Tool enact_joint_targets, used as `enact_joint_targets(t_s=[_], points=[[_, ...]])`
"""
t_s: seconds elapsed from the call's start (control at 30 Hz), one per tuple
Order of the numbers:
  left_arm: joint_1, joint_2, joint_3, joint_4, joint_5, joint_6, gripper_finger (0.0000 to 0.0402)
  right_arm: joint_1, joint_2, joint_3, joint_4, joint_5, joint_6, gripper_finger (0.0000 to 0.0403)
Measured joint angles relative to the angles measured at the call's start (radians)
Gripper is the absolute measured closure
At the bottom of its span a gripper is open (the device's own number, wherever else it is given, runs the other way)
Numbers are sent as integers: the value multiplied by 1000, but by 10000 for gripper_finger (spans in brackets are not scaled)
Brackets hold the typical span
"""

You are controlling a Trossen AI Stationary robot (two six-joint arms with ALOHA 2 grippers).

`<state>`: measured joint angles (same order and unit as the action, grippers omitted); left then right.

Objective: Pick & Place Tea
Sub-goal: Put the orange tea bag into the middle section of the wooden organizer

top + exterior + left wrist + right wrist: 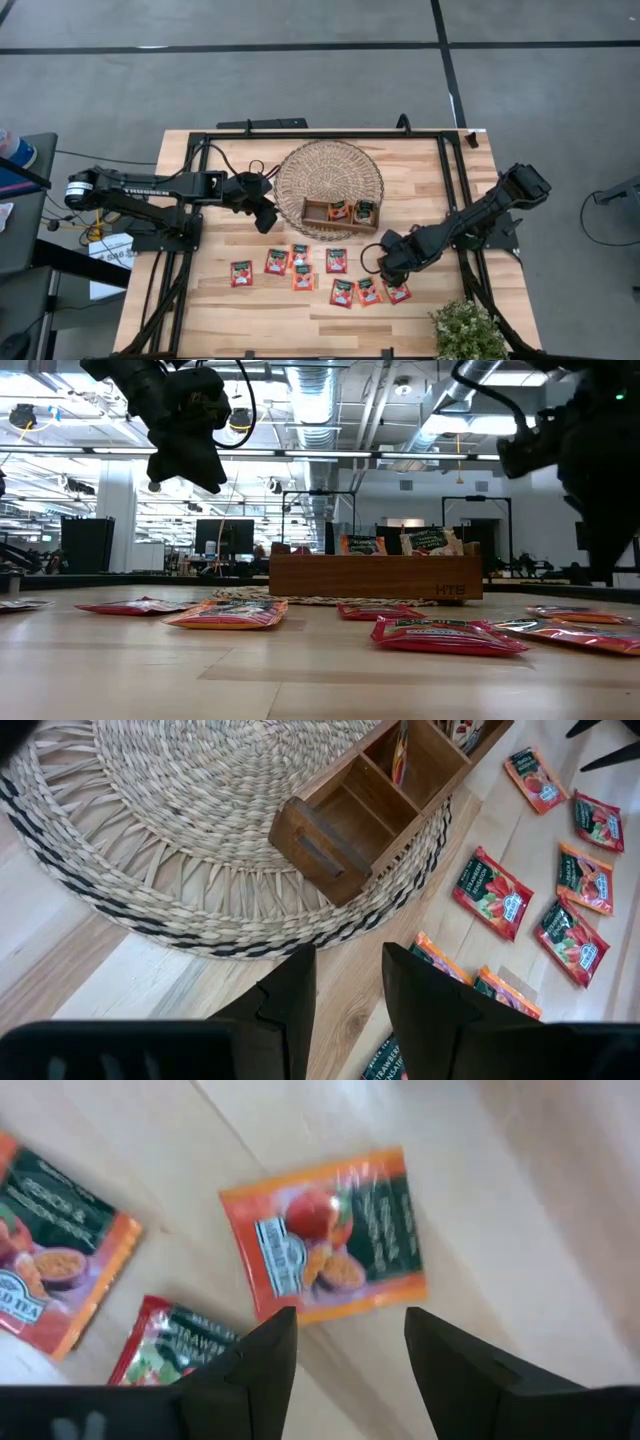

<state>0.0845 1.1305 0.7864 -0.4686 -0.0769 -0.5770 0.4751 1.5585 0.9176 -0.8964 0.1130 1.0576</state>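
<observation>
Several tea sachets, red and orange, lie flat on the wooden table, among them a red one [336, 260]. Two more stand upright in the wooden divided tray [340, 212], which rests on a round woven mat [330, 170]. My right gripper [385, 268] hangs open, pointing down, just above an orange sachet [325, 1235], with two others [50, 1260] beside it. It touches none of them. My left gripper [268, 218] is held open above the table at the mat's left near rim [200, 935], with nothing between its fingers.
A black metal frame [450, 190] runs along the table's edges and carries both arms. A potted green plant [465, 330] stands at the near right corner. Bare wood lies along the near edge, in front of the sachets.
</observation>
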Motion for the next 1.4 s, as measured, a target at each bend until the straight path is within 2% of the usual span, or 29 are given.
enact_joint_targets(t_s=[0.1, 0.37, 0.6, 0.73, 0.93, 1.17, 1.3, 1.4], points=[[0, 0, 0, 0, 0, 0, 294, -13, 0, -2, -1, 33, -69, 223], [0, 0, 0, 0, 0, 1, 294, -89, 0, -8, 24, 37, -289, 223], [-1, 0, 0, 0, 11, 4, 294, -122, 0, -14, 43, 47, -394, 222], [-1, 0, 0, 0, 11, 4, 294, -126, 0, -80, 151, 17, -398, 222], [-1, 0, 0, 2, 11, 22, 294, -143, 0, -163, 173, 10, -411, 228], [-1, 0, 0, 16, 11, 38, 294, -172, -4, -201, 292, -14, -419, 238], [-1, 0, 0, 16, 11, 37, 294, -181, -3, -202, 291, -22, -429, 261], [-1, 0, 0, 16, 11, 37, 294, -181, -2, -203, 288, -25, -430, 298]])
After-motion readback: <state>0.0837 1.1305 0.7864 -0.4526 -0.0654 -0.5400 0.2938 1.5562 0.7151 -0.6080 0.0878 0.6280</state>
